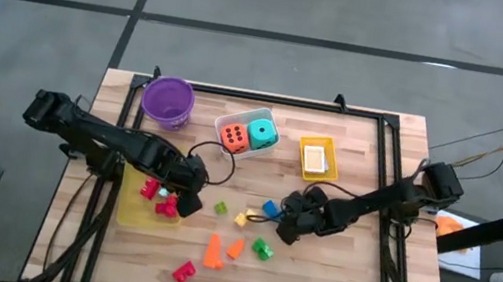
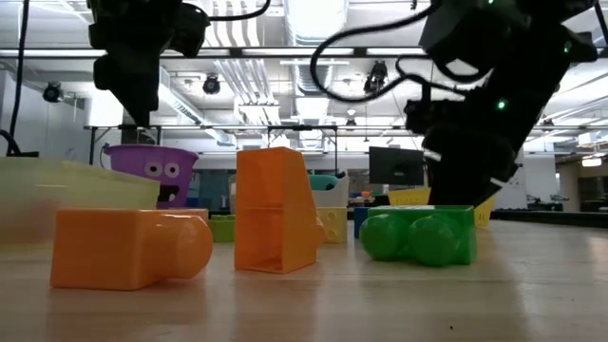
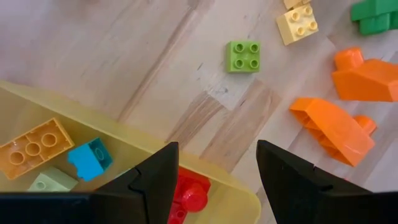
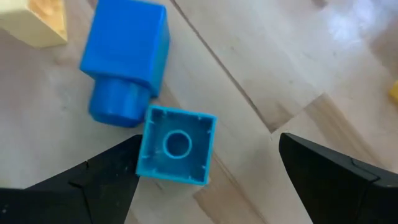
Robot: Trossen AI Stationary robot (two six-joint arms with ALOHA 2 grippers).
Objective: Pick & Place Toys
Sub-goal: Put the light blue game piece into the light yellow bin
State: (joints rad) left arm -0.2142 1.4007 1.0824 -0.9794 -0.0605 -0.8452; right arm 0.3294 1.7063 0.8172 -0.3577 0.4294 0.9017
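Note:
My left gripper [image 1: 187, 198] [image 3: 214, 186] hangs open over the right rim of the yellow tray [image 1: 128, 205] [image 3: 93, 118], which holds red [image 3: 189, 193], orange [image 3: 34, 149] and blue [image 3: 90, 158] blocks. My right gripper [image 1: 286, 228] [image 4: 211, 180] is open and low over the table. A light blue block [image 4: 177, 146] lies hollow side up between its fingers, close to one of them. A darker blue block [image 4: 127, 56] [image 1: 271, 208] lies just beyond. Loose green [image 1: 220, 208], yellow [image 1: 241, 218], orange [image 1: 212, 249] and red [image 1: 183, 271] blocks lie on the table. My right gripper has one finger [image 4: 106, 180] right beside the light blue block's side [image 4: 144, 149]. Whether it touches the block, I cannot tell. The block rests flat on the table.
A purple bowl [image 1: 168, 100] stands at the far left. Beside it are a white tray [image 1: 235, 118] with an orange die [image 1: 233, 137] and a teal die [image 1: 262, 134], and a small yellow tray [image 1: 320, 144]. A green block [image 1: 262, 249] [image 2: 418, 236] lies near the right gripper.

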